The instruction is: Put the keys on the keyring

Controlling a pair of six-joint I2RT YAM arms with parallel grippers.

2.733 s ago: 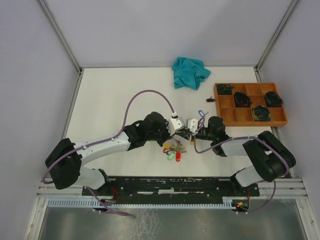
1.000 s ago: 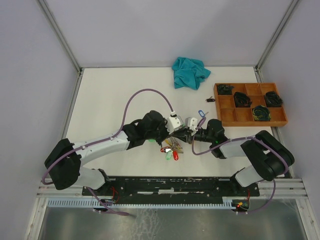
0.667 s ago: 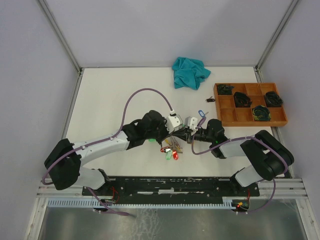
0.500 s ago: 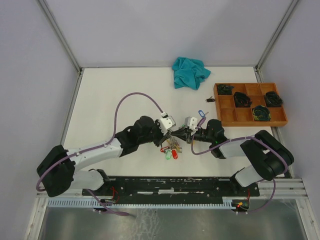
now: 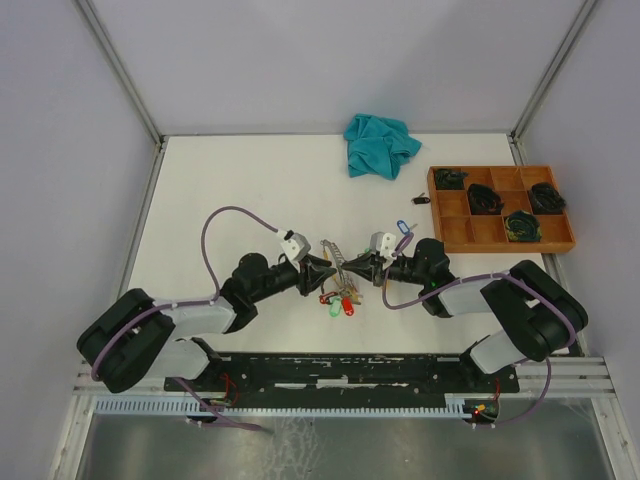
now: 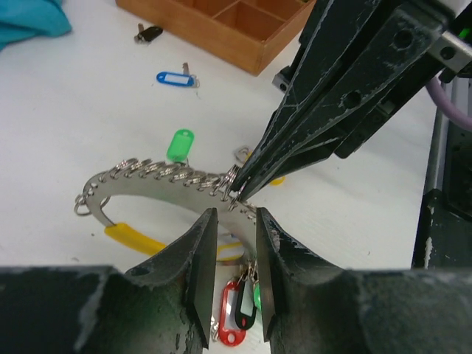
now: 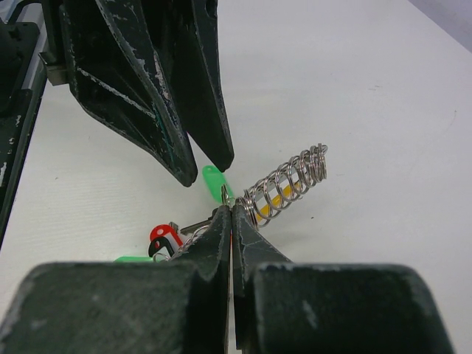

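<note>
The keyring [image 6: 151, 171] is a thin wire arc strung with small split loops; in the top view the keyring [image 5: 335, 255] hangs between the two arms. My right gripper [image 7: 231, 211] is shut on its wire beside the bunched loops [image 7: 289, 183]. Keys with red, black and green tags [image 6: 240, 310] dangle below the pinch. A yellow tag [image 6: 137, 237] and a green tag [image 6: 179, 144] lie near the ring. My left gripper [image 6: 234, 218] stands open just short of the ring, nothing between its fingers. From above, the left gripper [image 5: 320, 270] faces the right gripper [image 5: 356, 268].
A blue-tagged key [image 5: 403, 227] and a small black item [image 5: 420, 199] lie on the table near the wooden tray [image 5: 510, 248], which holds dark bundles. A teal cloth [image 5: 380, 145] is crumpled at the back. The hanging keys [image 5: 340, 300] sit near the front edge.
My left gripper opened, let go of the ring and drew back to the left. My right gripper closed on the ring and holds it in place.
</note>
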